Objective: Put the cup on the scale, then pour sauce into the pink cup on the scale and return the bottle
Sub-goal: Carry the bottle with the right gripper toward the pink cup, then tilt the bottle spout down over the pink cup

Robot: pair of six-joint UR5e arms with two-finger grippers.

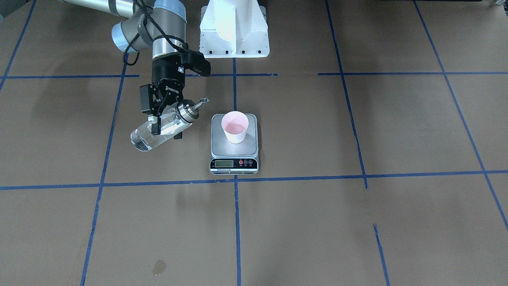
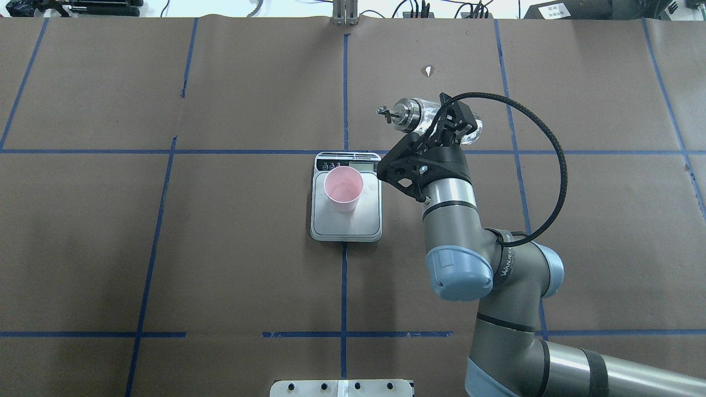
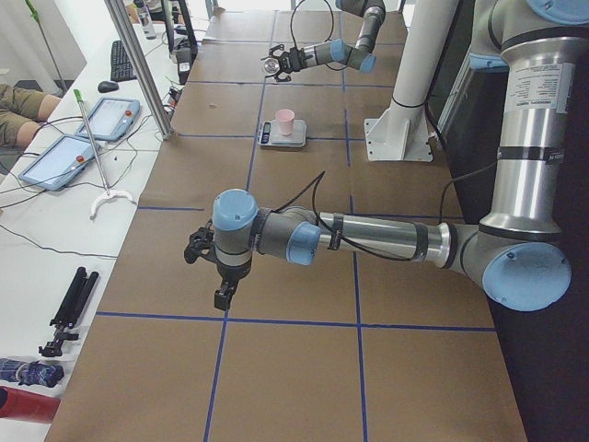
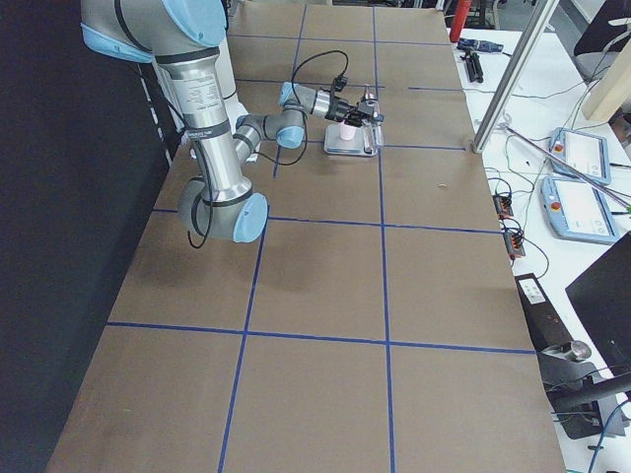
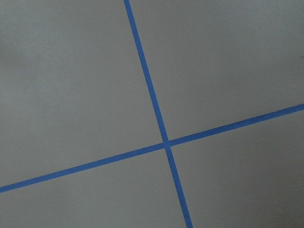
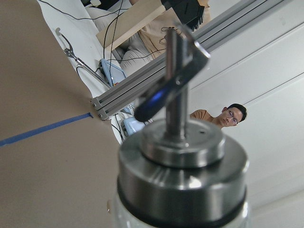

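The pink cup [image 1: 235, 126] stands upright on the steel scale [image 1: 234, 153], also seen from overhead as cup [image 2: 343, 188] on scale [image 2: 346, 227]. My right gripper [image 1: 166, 130] is shut on the clear glass bottle [image 1: 143, 139], held in the air and tilted almost flat. Its metal spout [image 1: 203, 101] points towards the cup but stops short of the cup's rim, beside the scale. Clear sauce shows in the glass. The right wrist view shows the collar and spout [image 6: 183, 156] close up. My left gripper [image 3: 219, 281] hangs over bare table far from the scale; I cannot tell whether it is open or closed.
The white robot base mount [image 1: 234, 28] stands behind the scale. A small stain [image 1: 158, 267] marks the paper near the front edge. A side table with tablets [image 3: 87, 129] and an aluminium post [image 3: 138, 64] lie beyond the table's front edge.
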